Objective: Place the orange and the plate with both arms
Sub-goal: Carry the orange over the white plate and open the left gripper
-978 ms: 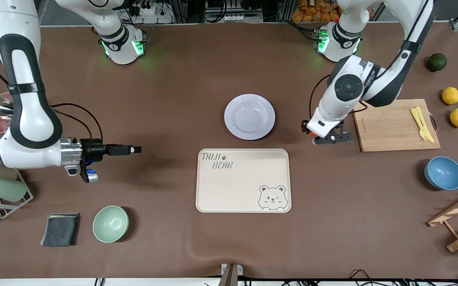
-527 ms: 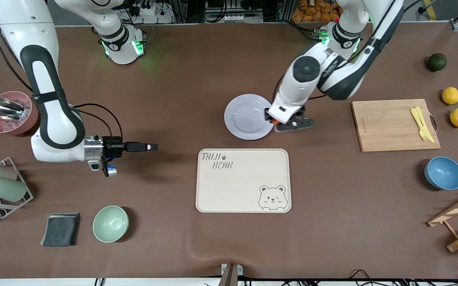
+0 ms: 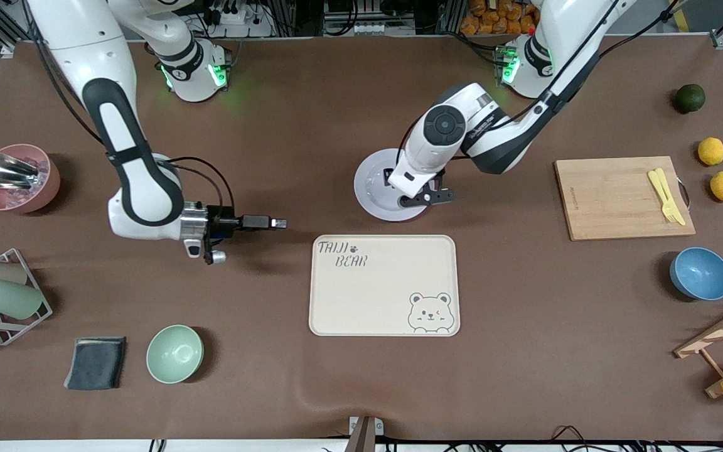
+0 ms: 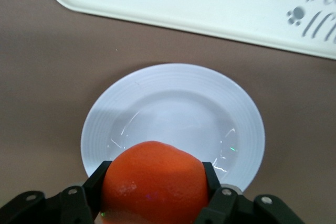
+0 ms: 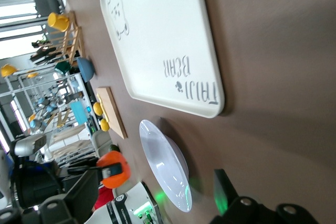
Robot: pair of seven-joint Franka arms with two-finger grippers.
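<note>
— What do we see of the small, glossy, bright red-orange round orange?

— We see it up in the air over the round, shallow, pale lavender-white plate, pinched between the two dark fingers of the left gripper. Its skin looks slightly lumpy, and it is much smaller than the dish below.

— And the plate itself?

— We find it lying flat on the brown table, its wide ribbed rim around a shiny well. It sits just beside the beige bear-printed tray, farther from the front camera than that tray.
</note>
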